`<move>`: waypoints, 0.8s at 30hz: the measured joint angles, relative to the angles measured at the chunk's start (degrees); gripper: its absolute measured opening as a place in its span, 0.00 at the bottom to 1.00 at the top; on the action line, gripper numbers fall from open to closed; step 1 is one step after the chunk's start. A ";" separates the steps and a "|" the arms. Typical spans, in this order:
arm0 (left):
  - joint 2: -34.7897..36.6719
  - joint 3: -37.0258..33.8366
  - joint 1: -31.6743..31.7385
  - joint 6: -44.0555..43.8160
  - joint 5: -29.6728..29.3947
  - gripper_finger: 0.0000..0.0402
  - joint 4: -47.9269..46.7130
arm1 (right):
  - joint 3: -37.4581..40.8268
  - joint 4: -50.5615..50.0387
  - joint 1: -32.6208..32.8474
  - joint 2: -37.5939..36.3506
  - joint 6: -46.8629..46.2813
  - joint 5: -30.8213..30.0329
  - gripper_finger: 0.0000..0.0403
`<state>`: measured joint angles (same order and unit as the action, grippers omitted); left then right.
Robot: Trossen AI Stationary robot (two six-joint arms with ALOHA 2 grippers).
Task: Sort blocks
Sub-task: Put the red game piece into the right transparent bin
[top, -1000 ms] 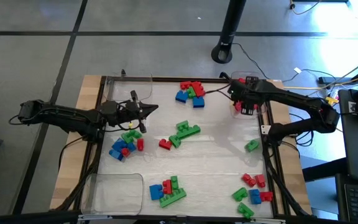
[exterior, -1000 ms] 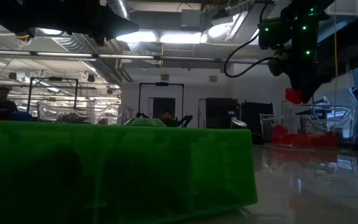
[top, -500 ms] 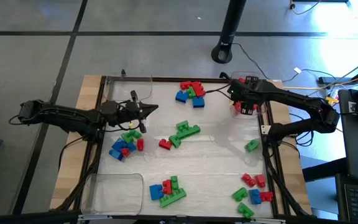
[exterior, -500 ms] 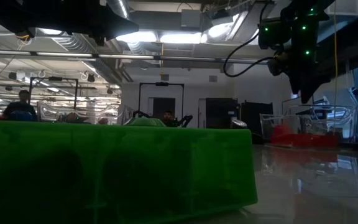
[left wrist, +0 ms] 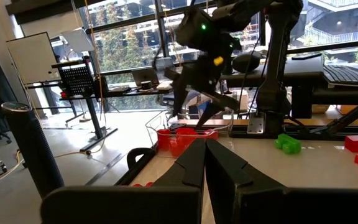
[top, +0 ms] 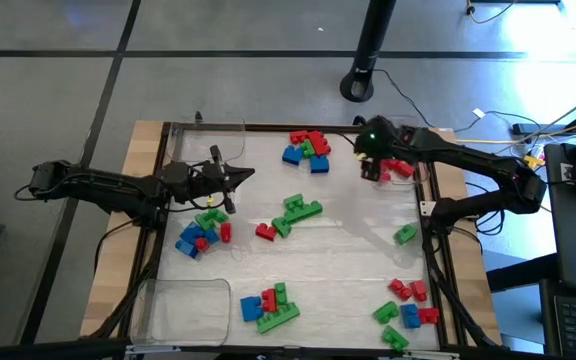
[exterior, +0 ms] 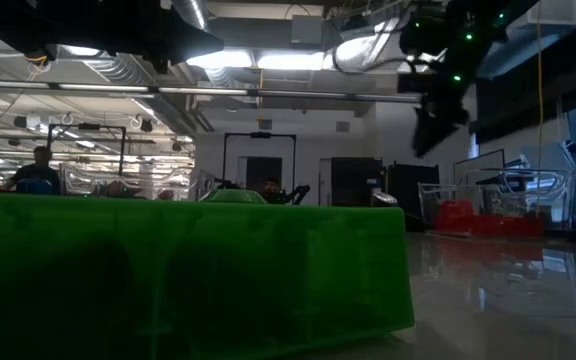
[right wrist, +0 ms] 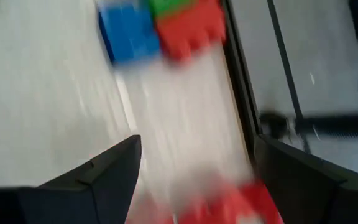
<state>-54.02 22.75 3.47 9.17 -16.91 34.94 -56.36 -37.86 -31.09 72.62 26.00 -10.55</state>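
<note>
While right claw (top: 370, 163) gapes empty | left claw (top: 240, 177) pinched shut

The blocks (top: 290, 213) are glossy moulded plastic in red, green and blue. The table (top: 348, 250) top is smooth, white and shiny, with a pale matt wood border (top: 118, 240). The tray (top: 183, 308) is clear plastic. Both arms (top: 98, 187) look matt black.

A large green block (exterior: 188, 265) fills the low view's foreground, hiding most of the table (exterior: 508, 290); the right wrist view smears its blocks (right wrist: 160, 28) into blur.
</note>
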 joint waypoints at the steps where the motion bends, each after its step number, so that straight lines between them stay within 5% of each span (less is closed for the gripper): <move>1: 0.00 0.02 -0.01 0.00 0.00 0.01 0.00 | 0.00 2.26 0.00 0.46 -0.02 1.59 0.78; 16: -0.02 0.02 -0.01 0.48 0.00 0.01 0.02 | 0.00 25.29 -0.09 18.75 0.10 4.57 0.78; 24: -0.01 0.02 0.00 0.75 0.00 0.01 0.15 | -2.87 24.49 -0.09 23.79 12.38 -0.02 0.78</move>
<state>-54.03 22.76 3.47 9.92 -16.91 35.08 -59.23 -13.37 -31.18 96.41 38.38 -10.57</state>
